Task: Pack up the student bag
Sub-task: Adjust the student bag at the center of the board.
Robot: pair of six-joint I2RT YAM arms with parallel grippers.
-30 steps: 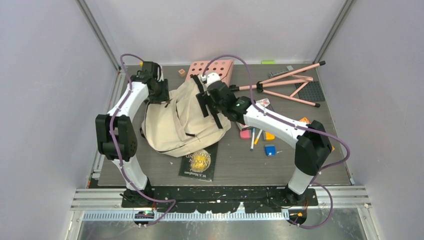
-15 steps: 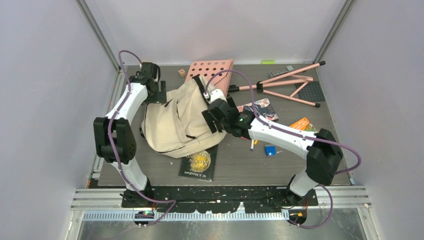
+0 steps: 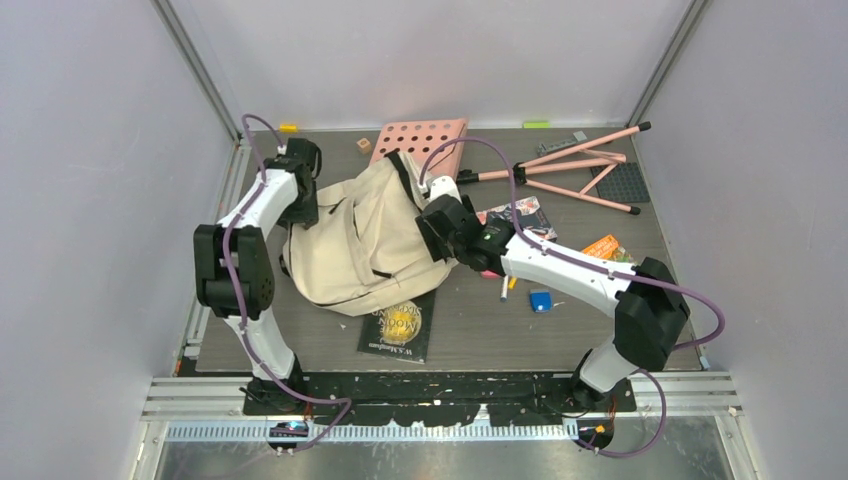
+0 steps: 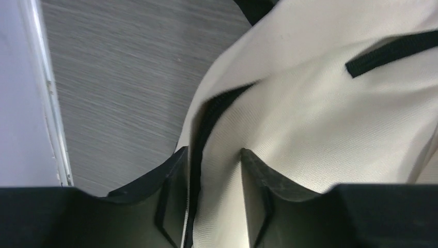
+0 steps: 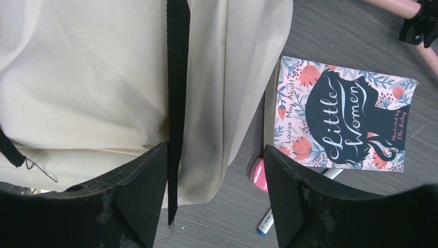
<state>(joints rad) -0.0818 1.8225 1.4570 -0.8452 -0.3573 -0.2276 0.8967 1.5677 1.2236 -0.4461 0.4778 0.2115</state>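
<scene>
The student bag (image 3: pixel 360 235), cream fabric with black straps and zipper trim, lies slumped on the dark table at centre left. My left gripper (image 3: pixel 304 206) is at its left edge. In the left wrist view its jaws (image 4: pixel 213 151) are open around a fold of the bag (image 4: pixel 310 103) beside the black zipper. My right gripper (image 3: pixel 447 240) hovers open over the bag's right edge. In the right wrist view the gripper (image 5: pixel 216 146) has cream fabric (image 5: pixel 93 77), a hanging black strap (image 5: pixel 177 77) and bare table between its fingers.
A "Little Women" book (image 5: pixel 343 119), a pink eraser (image 5: pixel 256 174) and a pen (image 5: pixel 268 222) lie right of the bag. A black book (image 3: pixel 398 325) pokes out under its front. Behind stand a pink perforated board (image 3: pixel 425 140) and a pink tripod (image 3: pixel 575 165).
The left gripper moved to the bag's left edge. The right gripper moved from the bag's top strap down to its right edge.
</scene>
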